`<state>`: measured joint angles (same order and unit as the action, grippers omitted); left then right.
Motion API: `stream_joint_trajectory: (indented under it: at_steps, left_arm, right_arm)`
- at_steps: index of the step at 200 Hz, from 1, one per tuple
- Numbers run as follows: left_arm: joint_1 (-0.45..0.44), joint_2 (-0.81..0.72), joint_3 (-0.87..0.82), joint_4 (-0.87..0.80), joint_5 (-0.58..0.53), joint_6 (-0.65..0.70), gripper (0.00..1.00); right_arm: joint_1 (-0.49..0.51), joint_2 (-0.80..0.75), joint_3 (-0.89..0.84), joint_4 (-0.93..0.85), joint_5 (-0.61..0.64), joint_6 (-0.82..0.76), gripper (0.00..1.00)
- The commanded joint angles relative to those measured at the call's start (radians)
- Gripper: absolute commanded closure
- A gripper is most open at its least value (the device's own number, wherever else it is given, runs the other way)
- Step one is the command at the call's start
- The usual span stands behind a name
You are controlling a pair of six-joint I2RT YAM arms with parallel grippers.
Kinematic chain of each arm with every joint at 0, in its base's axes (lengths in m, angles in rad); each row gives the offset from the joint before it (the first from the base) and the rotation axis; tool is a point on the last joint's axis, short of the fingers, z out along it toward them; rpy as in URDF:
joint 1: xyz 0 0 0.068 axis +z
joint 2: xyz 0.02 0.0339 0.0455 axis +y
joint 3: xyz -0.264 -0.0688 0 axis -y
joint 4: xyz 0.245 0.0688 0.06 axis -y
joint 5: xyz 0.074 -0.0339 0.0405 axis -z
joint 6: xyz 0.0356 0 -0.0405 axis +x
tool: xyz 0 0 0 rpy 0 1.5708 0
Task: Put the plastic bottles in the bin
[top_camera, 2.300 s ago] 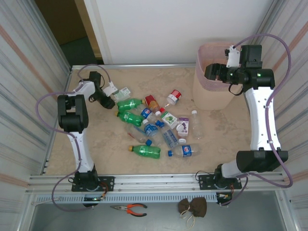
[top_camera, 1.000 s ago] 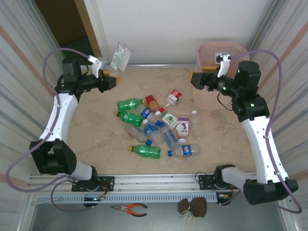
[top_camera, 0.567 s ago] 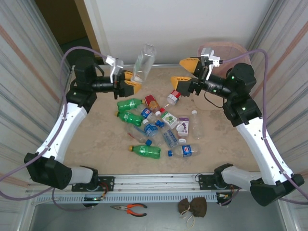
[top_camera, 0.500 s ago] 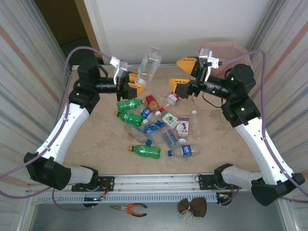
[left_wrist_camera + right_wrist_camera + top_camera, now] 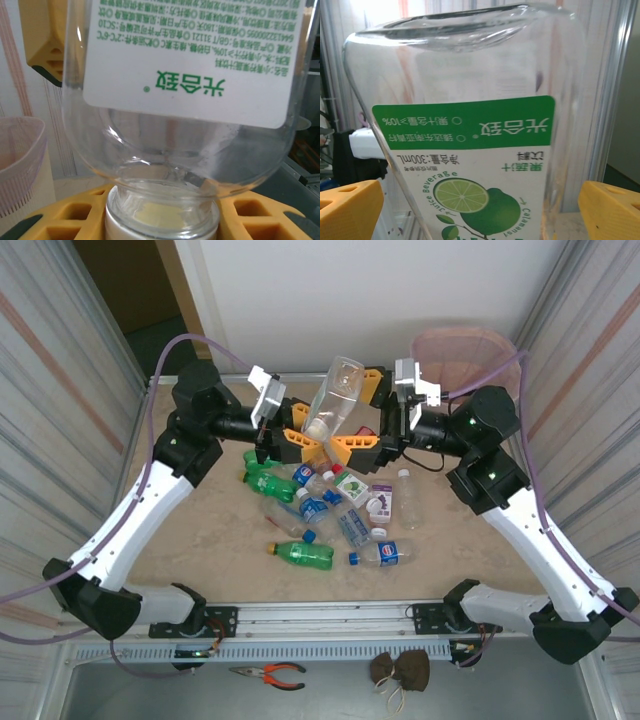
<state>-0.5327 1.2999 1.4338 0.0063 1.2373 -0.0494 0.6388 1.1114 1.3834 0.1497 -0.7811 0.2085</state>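
A clear plastic bottle with a white and green lime label hangs cap-down above the middle of the table. My left gripper is shut on its white cap and neck, with a yellow finger on each side. My right gripper is open, and its yellow fingers stand either side of the bottle's body without pressing it. Several more plastic bottles lie heaped on the table below. The pink mesh bin stands at the far right corner.
Corrugated walls close in both sides, and a white wall stands behind. A metal rail runs along the table's front edge. Pliers and a brown pouch lie below that rail. The bin's rim appears to the left in the left wrist view.
My left arm has carried the bottle rightward toward the table's middle. My right arm has swung left from the bin, opened wider, and come around the bottle's body.
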Motion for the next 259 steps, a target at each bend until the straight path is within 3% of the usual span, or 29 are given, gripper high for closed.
stream_joint_trajectory:
  at_steps: [1,139,153,187,224,259]
  left_arm:
    - [-0.013,-0.027,0.027,0.041,-0.002,-0.015,0.71]
    - [-0.016,-0.013,0.016,0.039,-0.042,0.007,0.66]
    - [-0.015,-0.017,0.014,0.043,-0.046,0.003,0.62]
    - [-0.015,-0.042,-0.002,0.029,-0.082,0.021,0.36]
    - [-0.006,-0.094,-0.042,-0.028,-0.136,0.074,0.27]
    - [0.040,-0.160,-0.117,-0.025,-0.209,0.062,0.24]
  right_arm:
    - [0.021,-0.012,0.026,0.018,0.032,-0.031,0.05]
    - [0.044,-0.010,0.025,0.024,0.074,-0.026,0.39]
    - [0.044,-0.010,0.024,0.021,0.074,-0.026,0.41]
    - [0.043,-0.020,0.025,-0.007,0.123,-0.047,0.41]
    - [0.020,-0.028,0.039,-0.079,0.225,-0.078,0.42]
    - [-0.093,-0.023,0.053,-0.108,0.277,-0.005,0.44]
